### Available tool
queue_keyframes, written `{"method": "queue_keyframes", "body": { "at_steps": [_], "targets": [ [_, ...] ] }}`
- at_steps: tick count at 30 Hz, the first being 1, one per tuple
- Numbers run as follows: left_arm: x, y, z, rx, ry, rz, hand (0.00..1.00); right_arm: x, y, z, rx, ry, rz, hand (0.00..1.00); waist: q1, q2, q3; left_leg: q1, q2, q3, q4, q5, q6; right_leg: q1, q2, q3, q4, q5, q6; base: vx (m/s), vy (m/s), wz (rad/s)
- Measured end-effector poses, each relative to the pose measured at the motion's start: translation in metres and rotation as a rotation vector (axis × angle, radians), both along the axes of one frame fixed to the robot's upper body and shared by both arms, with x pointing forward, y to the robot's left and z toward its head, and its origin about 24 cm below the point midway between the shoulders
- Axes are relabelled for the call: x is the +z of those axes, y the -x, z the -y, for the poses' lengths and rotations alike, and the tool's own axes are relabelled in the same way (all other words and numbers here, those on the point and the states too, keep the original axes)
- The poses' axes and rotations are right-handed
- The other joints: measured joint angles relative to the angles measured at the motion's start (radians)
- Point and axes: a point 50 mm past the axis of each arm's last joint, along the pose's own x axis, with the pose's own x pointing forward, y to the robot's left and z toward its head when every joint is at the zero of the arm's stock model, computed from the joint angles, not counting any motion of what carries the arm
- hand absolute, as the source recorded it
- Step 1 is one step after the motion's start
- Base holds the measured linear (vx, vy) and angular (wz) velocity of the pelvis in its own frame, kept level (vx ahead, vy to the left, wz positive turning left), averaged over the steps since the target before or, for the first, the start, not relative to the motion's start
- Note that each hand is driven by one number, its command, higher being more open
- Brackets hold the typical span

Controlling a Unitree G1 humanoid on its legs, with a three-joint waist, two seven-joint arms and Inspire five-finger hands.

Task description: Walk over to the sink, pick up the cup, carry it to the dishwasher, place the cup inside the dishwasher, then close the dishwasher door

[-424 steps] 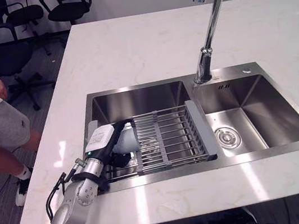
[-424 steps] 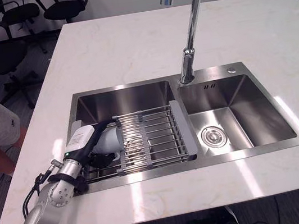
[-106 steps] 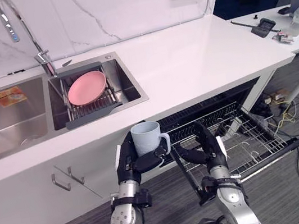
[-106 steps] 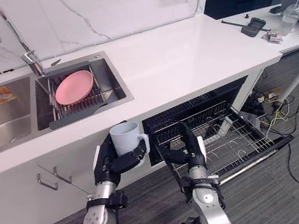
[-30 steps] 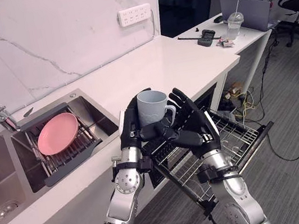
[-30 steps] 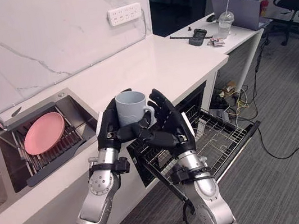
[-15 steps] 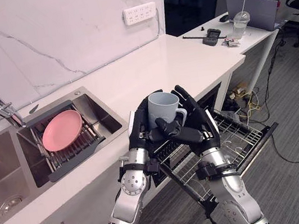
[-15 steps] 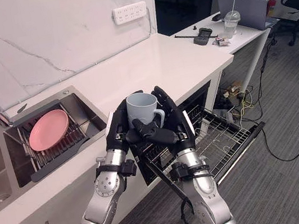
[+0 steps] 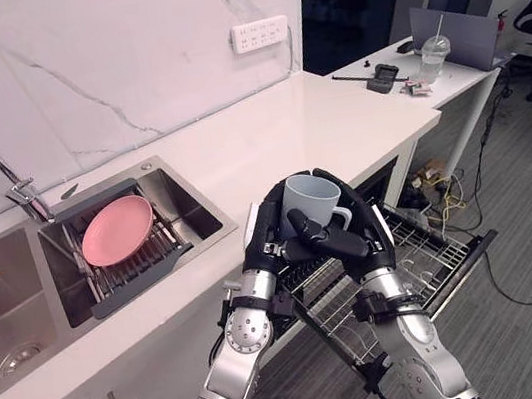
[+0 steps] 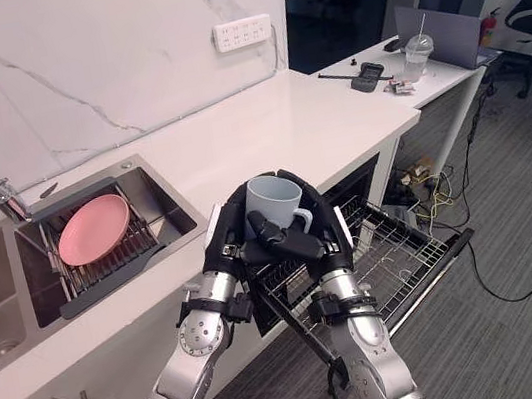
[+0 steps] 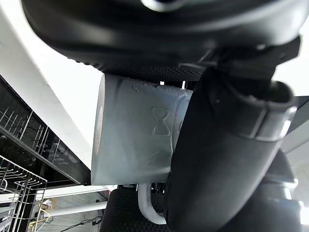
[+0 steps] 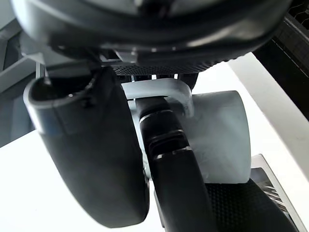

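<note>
The pale grey-blue ceramic cup (image 9: 310, 195) stands upright with its mouth to 12 o'clock. It is held in the air in front of the white stone worktop (image 9: 325, 124), between the two hands. The left robot hand (image 9: 270, 235) is curled around the cup's wall from 9 o'clock. The right robot hand (image 9: 357, 238) closes on it from 3 o'clock, and in the right wrist view one finger (image 12: 166, 140) seems to pass through the handle (image 12: 169, 92).

So the long axis of the cup is vertical, and both hands are equally near. The pulled-out black wire rack (image 9: 424, 253) of the open dishwasher lies at about 4 o'clock, lower than the cup, so I judge that the right hand is better placed for the lowering. I see no dishes in the rack. Far at 9 o'clock, the steel sink (image 9: 195, 209) holds a round pink plate (image 9: 117, 229) on a drainer.
</note>
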Motion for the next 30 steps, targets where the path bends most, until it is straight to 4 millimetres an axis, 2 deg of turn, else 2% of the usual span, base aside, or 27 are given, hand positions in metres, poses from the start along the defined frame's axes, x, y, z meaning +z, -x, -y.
{"method": "queue_keyframes", "body": {
  "at_steps": [2,3,14,20,30],
  "targets": [
    [-0.001,0.0,-0.002,-0.004,-0.026,0.008,0.3,-0.002,0.0,0.0,0.009,-0.014,-0.008,0.3,0.001,-0.001,-0.001,0.0,-0.001,0.002,0.0,0.0,0.0,0.0,0.0,-0.001,-0.001,0.001,0.0,-0.02,-0.012,-0.01],
    [-0.001,0.0,-0.002,-0.004,-0.034,0.012,0.9,-0.002,0.0,0.0,0.01,-0.018,-0.01,0.3,0.001,-0.001,-0.001,0.0,-0.001,0.002,0.0,0.0,0.0,-0.001,0.0,0.0,-0.001,0.001,0.0,0.0,0.0,0.0],
    [0.004,-0.001,-0.004,0.004,-0.088,0.057,0.9,0.001,-0.002,0.006,-0.013,-0.008,0.014,0.3,0.002,-0.006,-0.002,0.001,-0.002,0.004,-0.006,0.0,0.0,0.001,0.001,0.001,0.0,0.002,0.001,0.0,0.0,0.0],
    [0.016,0.002,-0.008,0.039,-0.016,0.098,0.9,0.019,-0.002,0.002,-0.051,0.136,0.119,0.3,0.003,-0.005,0.0,0.009,-0.001,0.0,-0.01,0.0,0.0,0.011,0.001,-0.005,0.001,0.002,0.002,-0.03,-0.022,0.03],
    [0.013,0.004,-0.012,0.048,0.011,0.078,0.9,0.021,-0.003,0.0,-0.078,0.289,0.157,0.3,0.004,-0.004,0.031,0.022,-0.002,-0.004,-0.03,0.006,-0.005,0.017,0.002,-0.01,0.001,0.0,0.002,-0.01,-0.014,0.01]
  ]
}}
